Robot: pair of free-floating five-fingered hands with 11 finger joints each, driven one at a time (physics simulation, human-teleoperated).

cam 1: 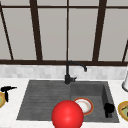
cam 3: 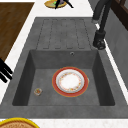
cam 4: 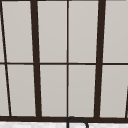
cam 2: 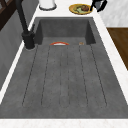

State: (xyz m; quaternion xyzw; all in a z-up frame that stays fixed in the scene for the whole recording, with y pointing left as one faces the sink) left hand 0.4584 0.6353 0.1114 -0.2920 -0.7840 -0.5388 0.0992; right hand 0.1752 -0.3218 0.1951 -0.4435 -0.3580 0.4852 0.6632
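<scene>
Sink (cam 1: 37, 100): dark grey, drainboard on the left, basin on the right, black tap (cam 1: 68, 75) behind.
Red ball (cam 1: 67, 115): close to the front camera, in front of the plate.
Plate (cam 3: 70, 81): flat on the basin floor, round, so no long axis.
Yellow dishes: one (cam 1: 123, 110) just right of the right hand, one (cam 1: 1, 99) by the left hand.
Right hand (cam 1: 109, 109): fingers curled, holding nothing, over the basin's right edge; the plate lies to its left and lower. It is the nearer hand.
Left hand (cam 1: 7, 90): fingers straight, over the left counter, well apart from the plate.

White counter (cam 1: 15, 110), yellow plates (cam 1: 123, 110).
</scene>
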